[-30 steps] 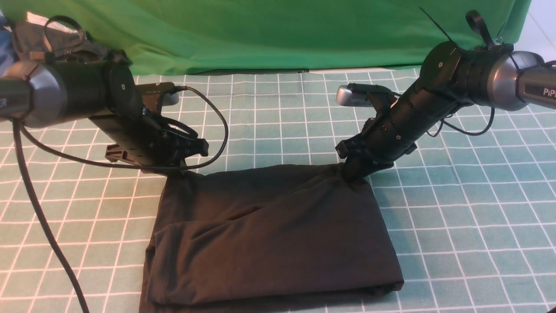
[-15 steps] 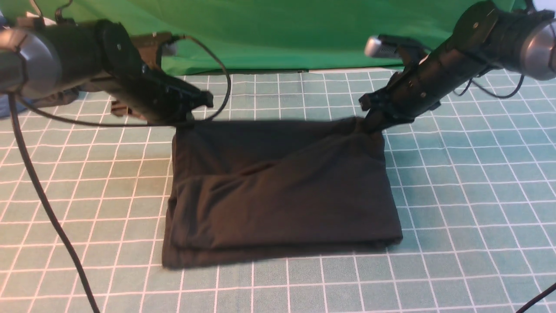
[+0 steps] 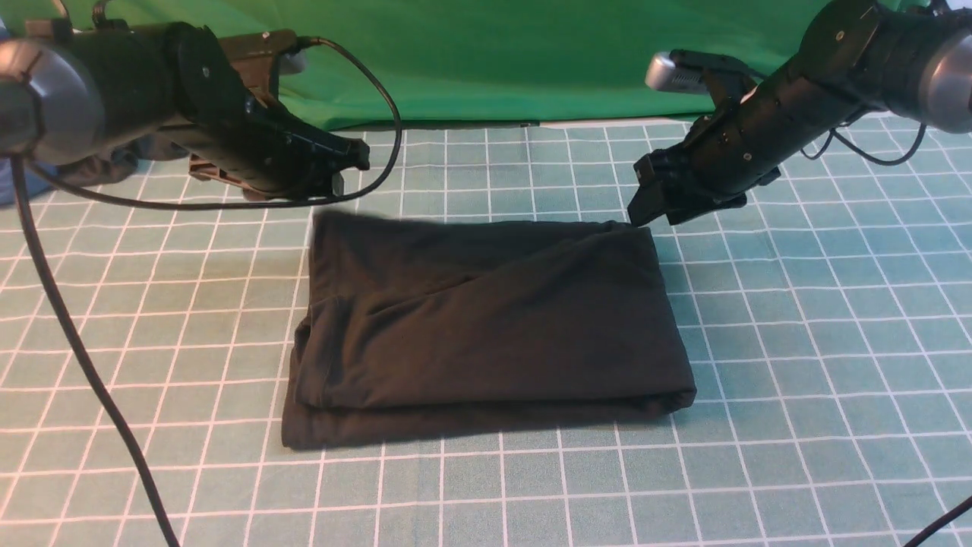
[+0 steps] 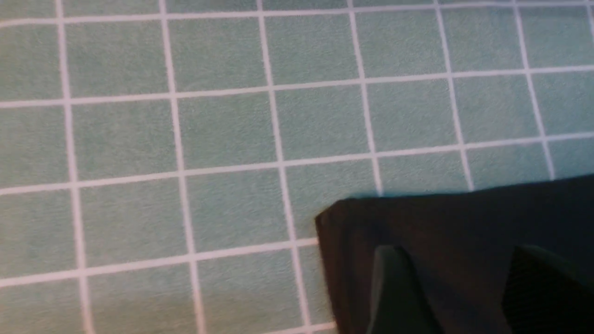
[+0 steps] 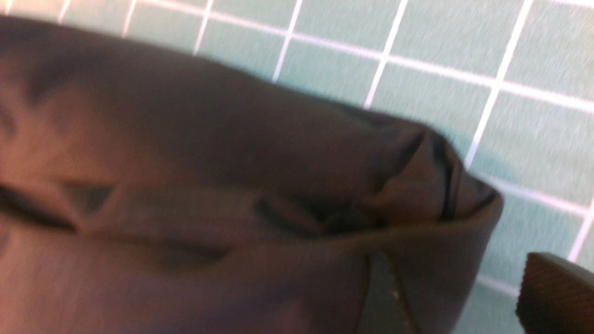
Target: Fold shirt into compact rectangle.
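The black shirt (image 3: pixel 486 319) lies on the checked mat as a folded rectangle in the middle of the front view, print and neck label hidden. My left gripper (image 3: pixel 345 178) hovers just above the shirt's far left corner. In the left wrist view its fingers (image 4: pixel 394 287) stand apart over the corner of the shirt (image 4: pixel 464 218), holding nothing. My right gripper (image 3: pixel 644 209) sits at the far right corner, open. In the right wrist view the bunched corner of the shirt (image 5: pixel 417 185) lies loose in front of the spread fingers (image 5: pixel 552 297).
A green backdrop cloth (image 3: pixel 486 53) hangs along the far edge of the teal grid mat (image 3: pixel 797 342). A dark grey garment (image 3: pixel 102 167) and a bit of blue cloth (image 3: pixel 11 190) lie at the far left behind my left arm. A black cable (image 3: pixel 76 357) trails down the left.
Both grippers carried the shirt's far edge away from me. They have now let go, and the cloth has dropped flat.
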### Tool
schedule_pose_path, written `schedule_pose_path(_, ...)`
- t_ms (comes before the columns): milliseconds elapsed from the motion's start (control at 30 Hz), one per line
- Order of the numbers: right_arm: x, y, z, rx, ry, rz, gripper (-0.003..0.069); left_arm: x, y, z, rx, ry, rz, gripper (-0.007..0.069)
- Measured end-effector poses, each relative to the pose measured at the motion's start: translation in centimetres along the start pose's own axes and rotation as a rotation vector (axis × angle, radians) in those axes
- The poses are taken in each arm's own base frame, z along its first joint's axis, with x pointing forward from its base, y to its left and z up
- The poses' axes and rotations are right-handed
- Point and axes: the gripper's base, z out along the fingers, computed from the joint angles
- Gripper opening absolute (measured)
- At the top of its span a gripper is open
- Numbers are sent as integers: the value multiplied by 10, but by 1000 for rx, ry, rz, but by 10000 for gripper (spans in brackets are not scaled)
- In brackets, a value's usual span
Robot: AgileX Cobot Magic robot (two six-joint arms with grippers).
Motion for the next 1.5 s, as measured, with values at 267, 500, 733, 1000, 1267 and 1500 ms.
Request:
schedule_pose_path(267,-8,42,-121,153,-159,-147,50,-10,1,-71,-62,-61,56,244)
schedule_pose_path(500,25,108,-267,207,-484,-269,28,-8,-9,-170,5,-223,65,16)
schedule_pose_path(733,114,160,-375,237,-831,-350,25,65,-9,-253,24,-358,63,6)
schedule_pose_path(1000,238,153,-375,329,-1231,-356,23,182,-6,-271,125,-450,-19,7)
schedule_pose_path(1267,321,117,-314,399,-1557,-328,23,251,2,-254,150,-619,-47,9)
schedule_pose_path(1500,340,107,-301,427,-1715,-321,78,251,4,-259,150,-763,-57,11)
